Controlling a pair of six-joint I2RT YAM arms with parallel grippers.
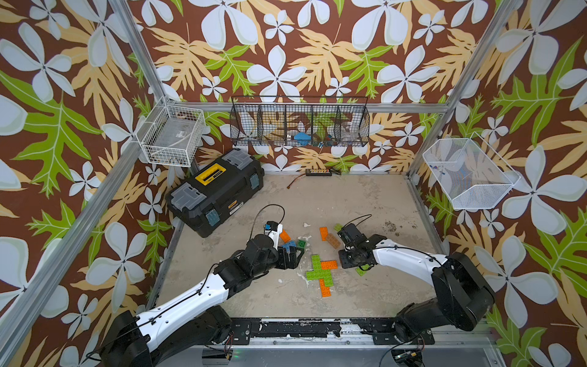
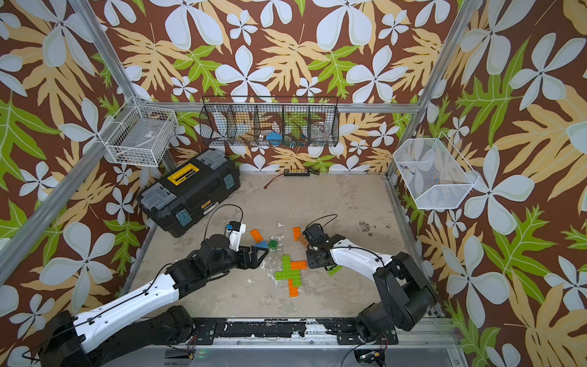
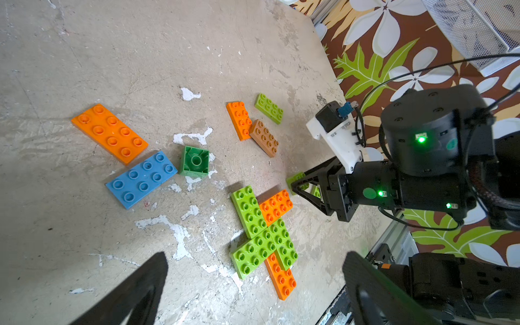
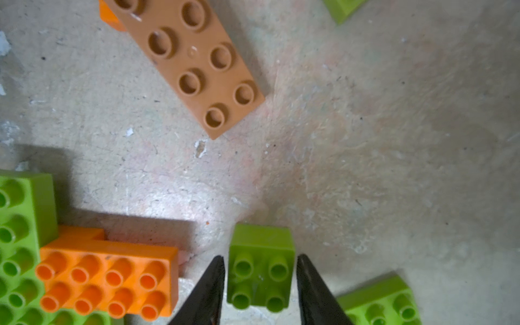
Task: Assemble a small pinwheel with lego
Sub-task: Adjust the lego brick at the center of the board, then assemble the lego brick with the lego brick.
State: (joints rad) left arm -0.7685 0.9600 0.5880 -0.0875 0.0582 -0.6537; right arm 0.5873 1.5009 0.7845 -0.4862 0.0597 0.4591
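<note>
Right gripper (image 4: 260, 256) has its jaws either side of a small lime lego brick (image 4: 260, 281) on the table (image 1: 365, 197), just beside the lego cross (image 1: 322, 273) near the front edge. It's not actually squeezing yet. Left gripper (image 1: 293, 252) jaws are spread wide in the air.

Both top views: bright, even overhead light, strong fisheye bend at pic edges. Right wrist view: v. close, lime brick (image 4: 260, 270) & orange brick (image 4: 109, 278) slightly soft, hard shadow beside them. Left wrist view: sharp mid-frame, green LED (image 3: 421, 138) flares.
</note>
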